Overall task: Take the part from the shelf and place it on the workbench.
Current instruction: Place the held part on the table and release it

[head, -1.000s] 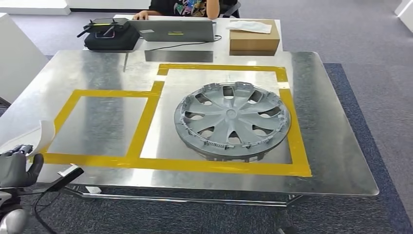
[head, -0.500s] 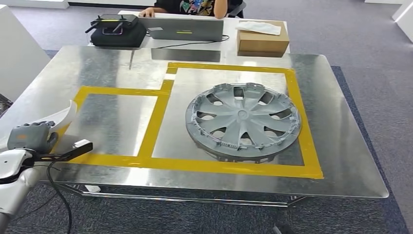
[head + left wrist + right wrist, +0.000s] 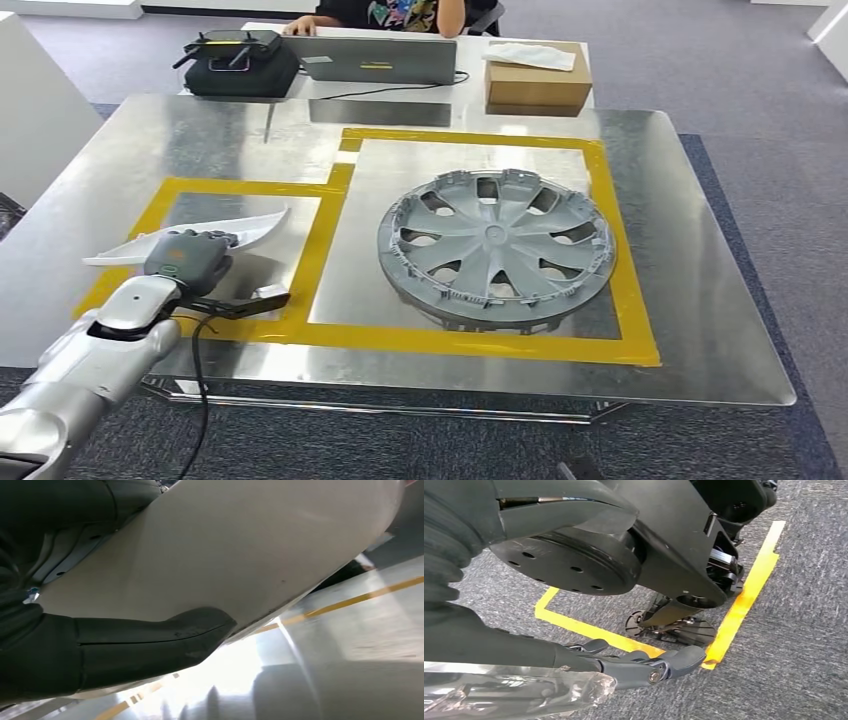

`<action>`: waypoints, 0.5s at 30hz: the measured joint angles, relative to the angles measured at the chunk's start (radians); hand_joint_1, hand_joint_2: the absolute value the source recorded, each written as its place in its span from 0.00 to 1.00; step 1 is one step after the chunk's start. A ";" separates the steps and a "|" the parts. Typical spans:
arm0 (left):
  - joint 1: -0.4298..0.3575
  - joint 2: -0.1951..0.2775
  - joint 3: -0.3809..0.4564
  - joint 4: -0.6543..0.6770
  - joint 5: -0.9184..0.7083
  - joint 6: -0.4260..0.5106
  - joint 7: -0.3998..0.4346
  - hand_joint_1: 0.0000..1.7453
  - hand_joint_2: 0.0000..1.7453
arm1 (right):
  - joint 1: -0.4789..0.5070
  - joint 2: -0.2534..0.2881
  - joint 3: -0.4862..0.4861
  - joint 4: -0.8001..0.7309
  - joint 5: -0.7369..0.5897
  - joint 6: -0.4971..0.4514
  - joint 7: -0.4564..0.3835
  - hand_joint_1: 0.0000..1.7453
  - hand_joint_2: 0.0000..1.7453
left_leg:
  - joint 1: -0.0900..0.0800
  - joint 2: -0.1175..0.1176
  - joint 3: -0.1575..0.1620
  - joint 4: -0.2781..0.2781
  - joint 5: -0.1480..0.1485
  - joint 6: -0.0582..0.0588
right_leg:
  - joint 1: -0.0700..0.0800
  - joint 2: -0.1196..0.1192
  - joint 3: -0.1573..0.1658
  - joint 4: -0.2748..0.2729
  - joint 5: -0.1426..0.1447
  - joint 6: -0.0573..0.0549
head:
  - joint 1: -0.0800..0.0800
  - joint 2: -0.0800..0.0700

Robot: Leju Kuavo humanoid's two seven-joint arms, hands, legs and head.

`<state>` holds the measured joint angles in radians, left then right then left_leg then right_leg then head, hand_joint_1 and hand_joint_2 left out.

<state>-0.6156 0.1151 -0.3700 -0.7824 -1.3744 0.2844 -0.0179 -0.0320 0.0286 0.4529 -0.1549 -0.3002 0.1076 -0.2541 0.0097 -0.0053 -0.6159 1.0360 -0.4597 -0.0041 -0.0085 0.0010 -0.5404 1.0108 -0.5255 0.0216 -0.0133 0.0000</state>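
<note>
Left hand (image 3: 188, 258) clamped on white curved plastic panel (image 3: 215, 229), held tilted above yellow-taped left box on shiny metal surface (image 3: 700, 330), near its front-left corner: likely lining up for set-down. Grey plastic wheel cover (image 3: 497, 255) fills larger box. Right hand (image 3: 644, 667) hangs over floor, fingers loosely apart, holding nothing.

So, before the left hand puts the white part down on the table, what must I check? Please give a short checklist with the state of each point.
1. Left hand holds the white part: ok.
2. Part is over the small taped square: ok.
3. Square beneath is free: cannot tell, hidden under the part.
4. Wheel cover stands apart from the part: ok.
5. Part level: not ok, tilted.
6. Right hand is away, over the floor: ok.
</note>
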 joint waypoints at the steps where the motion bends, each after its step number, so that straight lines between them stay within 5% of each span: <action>1: -0.001 -0.010 -0.017 0.000 -0.004 0.000 0.000 1.00 1.00 | 0.000 0.000 0.002 0.000 0.000 -0.001 0.001 0.00 1.00 | 0.000 0.000 0.000 0.000 0.000 0.000 | 0.000 0.000 0.000 0.000 0.000 0.000 | 0.000 0.000; 2: -0.001 -0.018 -0.032 0.000 -0.006 0.001 -0.001 1.00 1.00 | 0.000 0.000 0.004 0.000 0.000 -0.001 0.002 0.00 1.00 | 0.000 0.000 0.000 0.000 0.000 0.000 | 0.000 0.000 0.000 0.000 0.000 0.000 | 0.000 0.000; 6: 0.000 -0.044 -0.088 0.000 -0.023 0.005 0.007 0.00 1.00 | 0.000 0.000 0.009 -0.001 0.000 -0.002 0.009 0.00 0.00 | 0.000 0.000 0.000 -0.001 0.000 0.000 | 0.000 0.000 0.000 0.000 0.000 0.000 | 0.000 0.000; 15: 0.001 -0.065 -0.141 0.000 -0.045 -0.002 0.056 0.00 1.00 | 0.000 0.000 0.009 -0.002 0.000 0.000 0.010 0.00 0.00 | 0.000 0.000 0.000 -0.001 0.000 0.000 | 0.000 -0.001 0.000 0.000 0.000 0.000 | 0.000 0.000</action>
<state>-0.6143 0.0499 -0.5110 -0.7820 -1.4198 0.2827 0.0380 -0.0319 0.0286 0.4620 -0.1564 -0.3002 0.1076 -0.2439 0.0098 -0.0054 -0.6158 1.0350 -0.4596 -0.0041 -0.0083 0.0005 -0.5406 1.0110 -0.5256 0.0217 -0.0133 0.0000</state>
